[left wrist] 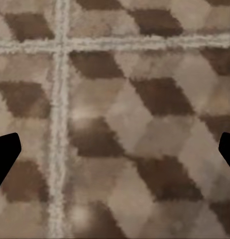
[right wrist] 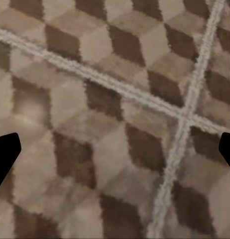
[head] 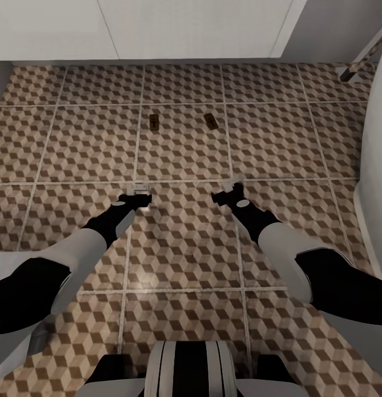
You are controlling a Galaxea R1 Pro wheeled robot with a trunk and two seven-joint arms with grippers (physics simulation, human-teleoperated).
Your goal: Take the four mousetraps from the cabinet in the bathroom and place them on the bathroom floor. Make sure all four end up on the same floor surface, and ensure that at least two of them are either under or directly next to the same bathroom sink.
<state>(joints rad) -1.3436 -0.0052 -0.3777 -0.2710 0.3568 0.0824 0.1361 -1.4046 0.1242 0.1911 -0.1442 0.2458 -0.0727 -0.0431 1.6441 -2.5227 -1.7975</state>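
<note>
Two mousetraps, one (head: 154, 122) and another (head: 212, 121), lie flat on the bathroom floor (head: 91, 143) in the upper centre of the head view, near the white front along the top edge. The left gripper (head: 138, 191) and right gripper (head: 233, 183) hover mid-frame, jaws spread wide and empty. By these pictures two traps are placed; the other two remain to be fetched.

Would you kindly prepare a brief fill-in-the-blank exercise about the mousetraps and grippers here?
1. ____ mousetraps lie on the bathroom floor: one and another.
2. Both traps lie within ____ tile.
3. The left gripper and right gripper both hold ____.
4. Both wrist views look down at patterned ____.

Missing words: two; the same; nothing; tiles
</note>
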